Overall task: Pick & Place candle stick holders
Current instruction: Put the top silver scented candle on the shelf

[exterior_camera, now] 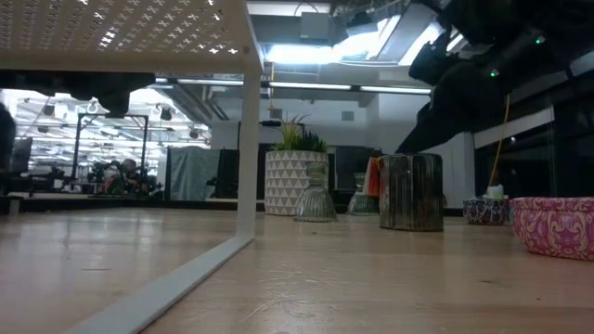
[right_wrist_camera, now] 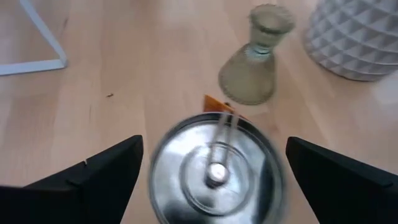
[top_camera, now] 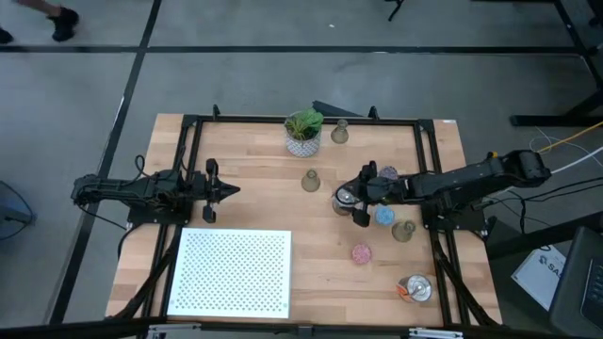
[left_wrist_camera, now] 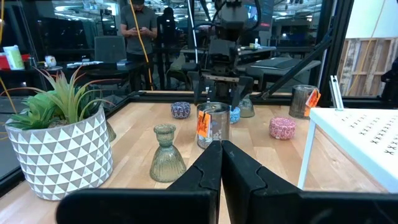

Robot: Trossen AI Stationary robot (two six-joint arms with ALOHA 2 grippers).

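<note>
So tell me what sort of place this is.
Probably a robotics lab or workshop: a framed wooden table carrying two arms, a person standing among desks and equipment behind it, and cables on the floor.

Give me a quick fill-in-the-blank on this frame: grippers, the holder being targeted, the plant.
1. The right gripper hangs over a shiny ____ holder with its jaws open.
2. The left gripper waits at the table's left side, its fingers ____.
3. The green plant stands in a ____ pot with a triangle pattern.
4. The white perforated rack holds ____ holders.

Missing words: silver; shut; white; no
</note>
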